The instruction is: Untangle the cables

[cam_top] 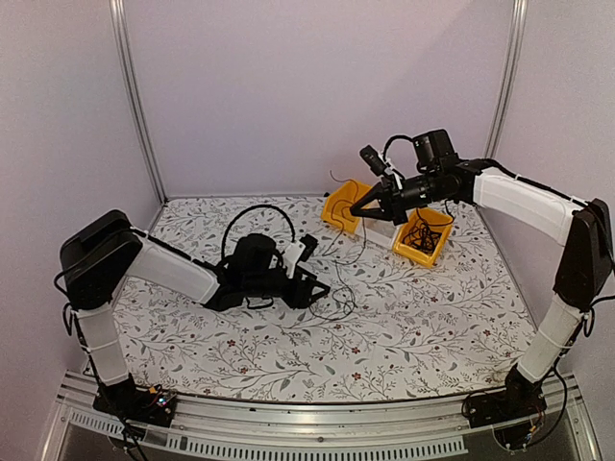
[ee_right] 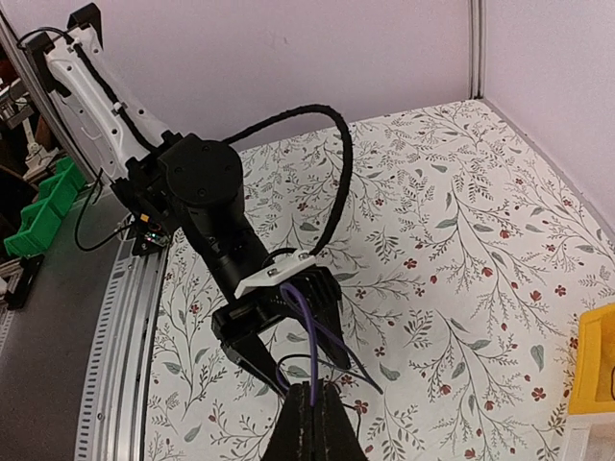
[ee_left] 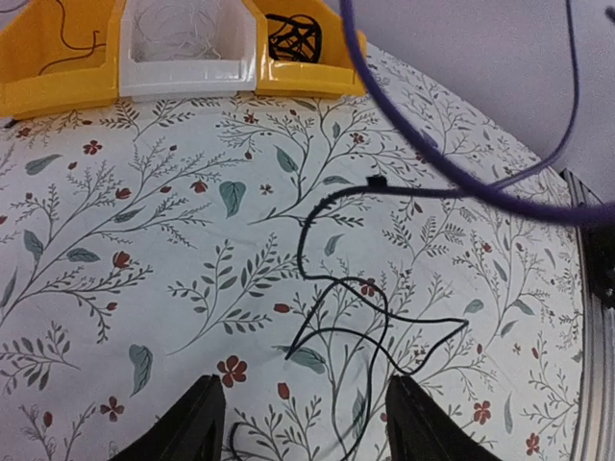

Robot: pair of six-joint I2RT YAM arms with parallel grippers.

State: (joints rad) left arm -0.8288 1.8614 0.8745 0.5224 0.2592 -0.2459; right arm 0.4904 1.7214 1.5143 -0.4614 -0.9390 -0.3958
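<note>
Left gripper (ee_left: 307, 432) low over the table (cam_top: 432, 327), fingers part open. A loose cable (ee_left: 341, 307) sprawls on the cloth at 12 o'clock from it in the wrist view, its tail running back between the fingers. Right gripper (cam_top: 359, 206) hangs above the three bins (ee_left: 187, 77), fingers pressed together; a wire is pinched between them. A black cable clump (cam_top: 421, 233) sits in the yellow bin (cam_top: 411, 257) at its 4 o'clock.
</note>
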